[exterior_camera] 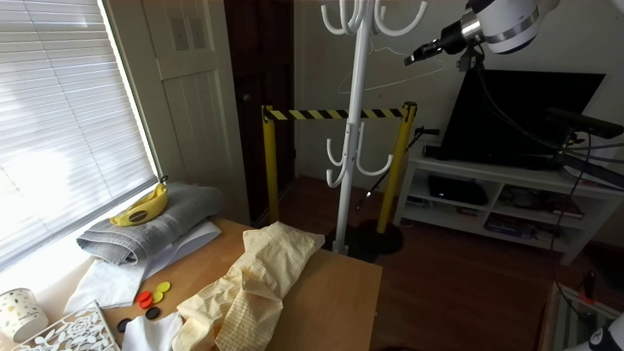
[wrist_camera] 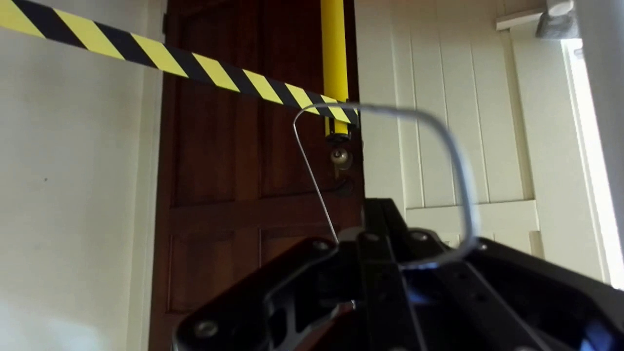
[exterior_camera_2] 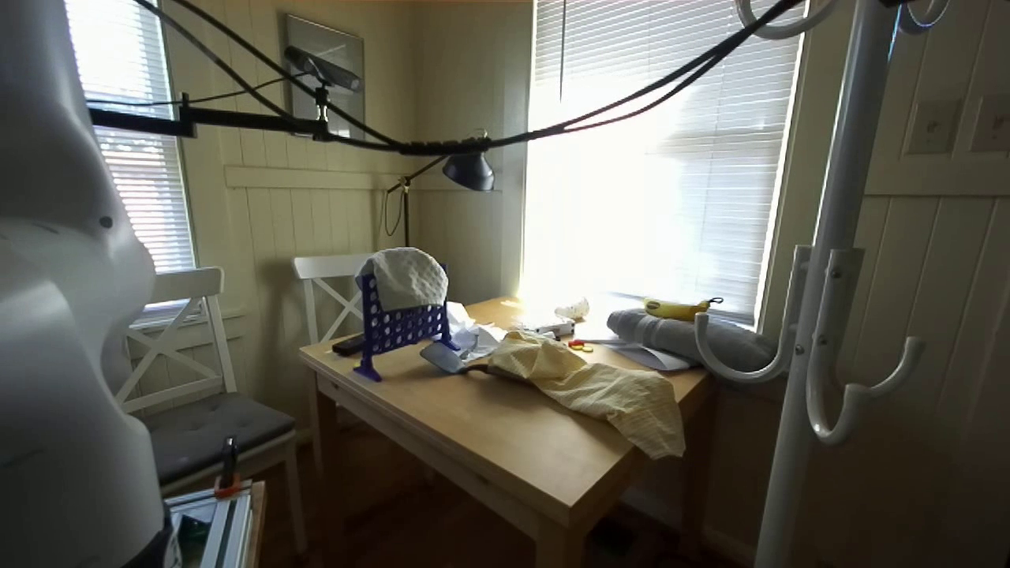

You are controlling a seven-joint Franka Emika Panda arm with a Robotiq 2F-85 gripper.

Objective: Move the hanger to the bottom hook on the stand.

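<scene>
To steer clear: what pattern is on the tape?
The tape has slanted yellow and black stripes, best seen in the wrist view.

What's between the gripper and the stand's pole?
The wire hanger: the wrist view shows it close, and in an exterior view its thin outline crosses the gap between the gripper and the stand's white pole. Depth there I can't judge.

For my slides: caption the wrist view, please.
Thin white wire hanger in the black hand; beyond, yellow-and-black striped tape and a dark brown wooden door.
</scene>
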